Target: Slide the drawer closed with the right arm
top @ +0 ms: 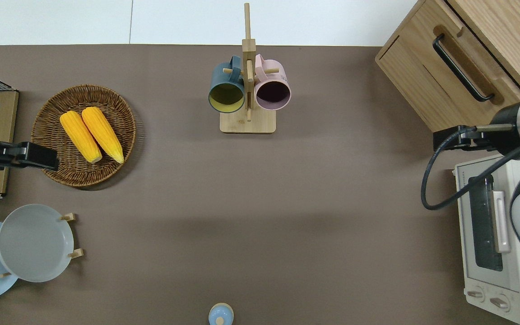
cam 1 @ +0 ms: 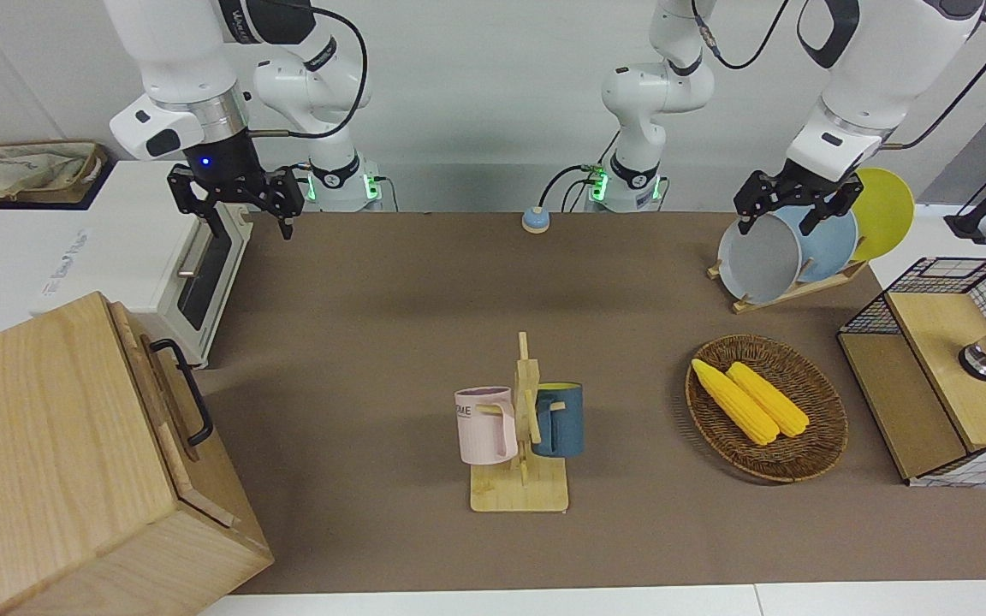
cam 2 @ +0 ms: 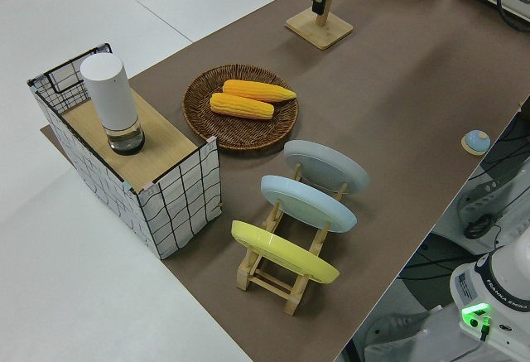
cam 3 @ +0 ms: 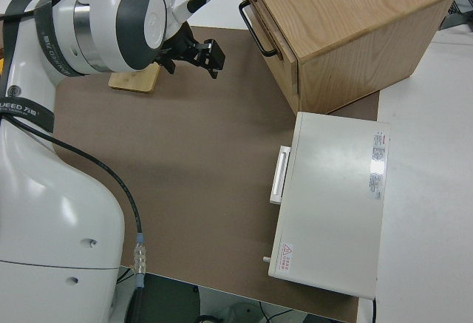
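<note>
The drawer sits in the front of the large light-wood cabinet at the right arm's end of the table, with a black loop handle. Its front panel stands slightly proud of the cabinet face; it also shows in the right side view. My right gripper hangs open and empty in the air, blue wrist light on. In the overhead view the right gripper is over bare table between the cabinet's near corner and the white oven. It is apart from the handle. The left arm is parked.
A mug stand with a pink and a blue mug stands mid-table. A wicker basket holds two corn cobs. A plate rack, a wire-grid cabinet and a small blue bell are also there.
</note>
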